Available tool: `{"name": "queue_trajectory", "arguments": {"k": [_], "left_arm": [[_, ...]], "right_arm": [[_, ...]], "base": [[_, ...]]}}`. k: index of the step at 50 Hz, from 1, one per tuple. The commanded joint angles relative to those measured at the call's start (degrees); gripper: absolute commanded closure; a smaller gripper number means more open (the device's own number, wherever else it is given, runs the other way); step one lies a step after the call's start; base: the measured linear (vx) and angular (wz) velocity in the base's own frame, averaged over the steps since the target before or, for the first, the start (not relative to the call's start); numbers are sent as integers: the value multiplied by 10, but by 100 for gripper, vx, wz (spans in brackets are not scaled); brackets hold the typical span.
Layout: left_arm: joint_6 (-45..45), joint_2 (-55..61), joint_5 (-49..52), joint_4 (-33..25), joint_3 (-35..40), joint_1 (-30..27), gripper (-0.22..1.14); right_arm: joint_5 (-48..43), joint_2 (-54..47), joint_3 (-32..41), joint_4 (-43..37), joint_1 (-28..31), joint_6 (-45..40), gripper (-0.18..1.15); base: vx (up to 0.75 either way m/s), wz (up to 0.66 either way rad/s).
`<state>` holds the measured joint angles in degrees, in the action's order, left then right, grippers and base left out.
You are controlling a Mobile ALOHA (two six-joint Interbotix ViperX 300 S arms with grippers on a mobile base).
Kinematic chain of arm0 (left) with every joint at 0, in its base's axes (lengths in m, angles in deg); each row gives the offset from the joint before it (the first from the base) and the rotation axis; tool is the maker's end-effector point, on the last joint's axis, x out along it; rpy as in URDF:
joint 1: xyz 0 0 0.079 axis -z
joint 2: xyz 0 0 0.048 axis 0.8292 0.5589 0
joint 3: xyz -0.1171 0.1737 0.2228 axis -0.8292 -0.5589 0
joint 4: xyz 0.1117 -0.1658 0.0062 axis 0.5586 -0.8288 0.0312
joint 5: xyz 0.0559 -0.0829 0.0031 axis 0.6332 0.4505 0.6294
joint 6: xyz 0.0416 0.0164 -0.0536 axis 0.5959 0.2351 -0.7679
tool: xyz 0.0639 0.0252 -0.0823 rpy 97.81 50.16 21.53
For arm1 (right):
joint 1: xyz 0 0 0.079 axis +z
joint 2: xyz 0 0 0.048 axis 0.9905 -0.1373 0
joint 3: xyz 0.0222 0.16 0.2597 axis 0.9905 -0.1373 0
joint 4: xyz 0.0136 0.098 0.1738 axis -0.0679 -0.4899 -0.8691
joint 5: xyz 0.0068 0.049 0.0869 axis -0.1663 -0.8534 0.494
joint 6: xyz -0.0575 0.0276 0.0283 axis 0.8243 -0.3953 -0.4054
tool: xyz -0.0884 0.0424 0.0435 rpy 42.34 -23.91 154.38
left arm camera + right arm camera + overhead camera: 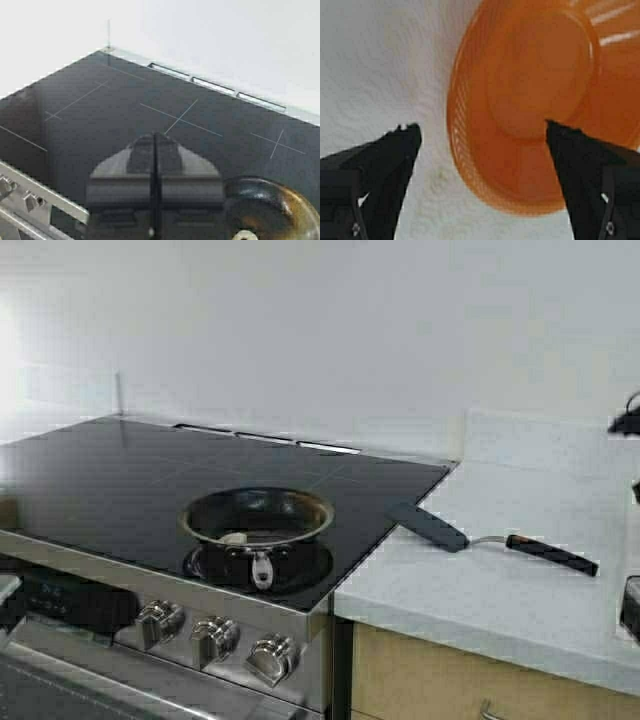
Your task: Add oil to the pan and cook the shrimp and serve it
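Observation:
The pan (258, 518) sits on the front right burner of the black cooktop (120, 475), its short metal handle toward the knobs. The shrimp (235, 538), a small pale lump, lies inside near the handle side. In the left wrist view my left gripper (155, 142) is shut and empty, hovering over the glass beside the pan (272, 202), with the shrimp (245, 235) just showing. My right gripper (480, 127) is open above an orange bowl (535, 95) on the white counter, holding nothing. The oil is out of view.
A black spatula (490, 538) lies on the white counter (500, 590) right of the stove, blade toward the cooktop. Metal knobs (215, 638) line the stove front. Dark parts of the right arm (626, 422) show at the right edge.

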<state>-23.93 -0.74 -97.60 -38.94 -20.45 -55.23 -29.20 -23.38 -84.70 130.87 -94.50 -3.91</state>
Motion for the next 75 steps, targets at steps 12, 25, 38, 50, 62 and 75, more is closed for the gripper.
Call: {"name": "queue_trajectory", "arguments": {"k": [12,25,38,50,62,75], "left_arm": [[1,5,-3,0,5,0,89],[-2,5,-3,0,4,-1,89],[-3,5,-3,0,5,0,89],[-4,5,-3,0,6,0,89],[-5,5,-3,0,5,0,89],[-6,5,-3,0,6,0,89]], "right_arm": [[-40,145,1,-22,-12,1,-6],[-48,228,-11,-38,8,-27,-5],[-123,309,-67,-37,75,-105,3],[-141,367,-130,-38,146,-142,66],[-169,408,-203,-50,225,-178,92],[-233,457,-313,-119,255,-252,91]], "base": [[0,0],[0,0],[0,0],[0,0],[0,0],[0,0]]}}
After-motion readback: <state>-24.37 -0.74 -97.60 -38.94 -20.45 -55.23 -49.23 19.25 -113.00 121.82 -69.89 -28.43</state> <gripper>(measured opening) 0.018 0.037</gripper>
